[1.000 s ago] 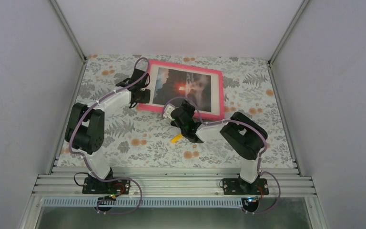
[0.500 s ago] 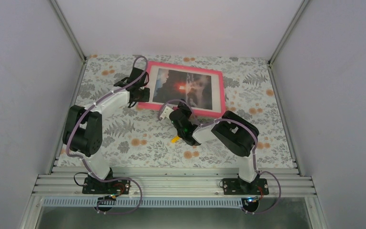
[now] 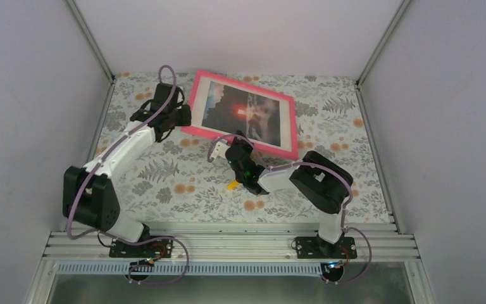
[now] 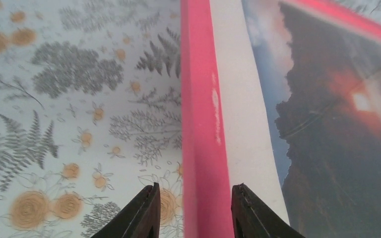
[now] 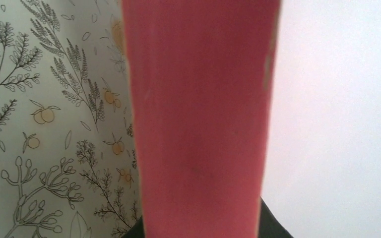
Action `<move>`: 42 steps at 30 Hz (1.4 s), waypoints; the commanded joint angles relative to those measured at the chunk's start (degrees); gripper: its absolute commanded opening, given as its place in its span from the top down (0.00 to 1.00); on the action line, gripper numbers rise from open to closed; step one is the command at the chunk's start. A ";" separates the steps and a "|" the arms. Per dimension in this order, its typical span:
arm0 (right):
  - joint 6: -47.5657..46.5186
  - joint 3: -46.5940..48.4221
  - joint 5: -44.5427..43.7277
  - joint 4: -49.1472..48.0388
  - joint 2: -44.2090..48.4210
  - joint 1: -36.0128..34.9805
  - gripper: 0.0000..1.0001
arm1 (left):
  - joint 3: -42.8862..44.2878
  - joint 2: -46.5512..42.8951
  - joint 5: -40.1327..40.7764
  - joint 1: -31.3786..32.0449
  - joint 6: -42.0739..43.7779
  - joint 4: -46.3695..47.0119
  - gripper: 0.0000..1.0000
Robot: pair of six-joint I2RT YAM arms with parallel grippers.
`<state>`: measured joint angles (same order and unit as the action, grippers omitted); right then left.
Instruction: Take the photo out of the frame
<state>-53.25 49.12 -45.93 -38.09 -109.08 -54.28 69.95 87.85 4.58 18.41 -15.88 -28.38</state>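
The frame (image 3: 272, 149), pink-bordered, lies face up at the back of the table with its left end raised and turned toward the back wall. Behind its glass, the photo (image 3: 243, 113) shows dark rocks and a red sun, ringed by a white mat (image 4: 240, 124). My left gripper (image 3: 182, 117) is at the frame's left border (image 4: 198, 124). It stands open, a finger (image 4: 146, 213) on each side and a gap at the left one only. My right gripper (image 3: 231, 149) is shut on the near border (image 5: 203, 124), which fills the space between its fingers.
A floral cloth (image 3: 183, 183) covers the table. A small yellow piece (image 3: 233, 185) lies under the right forearm. Grey enclosure walls stand close on the left, right and back. The aluminium rail (image 3: 228, 244) with both arm bases runs along the near edge.
The right gripper has closed on the frame's near border. The left arm has swung left and back and its jaws have parted. The frame's left end has risen and turned.
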 commanded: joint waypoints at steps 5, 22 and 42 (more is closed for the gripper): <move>8.91 0.09 1.46 -1.50 9.06 0.49 0.96 | -2.70 -15.38 1.50 -1.40 -2.17 2.21 0.43; 27.07 5.16 16.81 3.21 26.14 0.54 0.96 | -12.68 -38.19 2.76 -1.53 -5.75 5.89 0.09; 73.50 -2.47 36.96 -6.28 31.57 11.26 0.96 | -22.22 -37.69 -1.92 -1.47 -8.79 7.75 0.01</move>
<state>2.94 48.75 -13.93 -32.58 -80.49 -46.22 49.71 49.41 4.62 17.10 -23.05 -22.28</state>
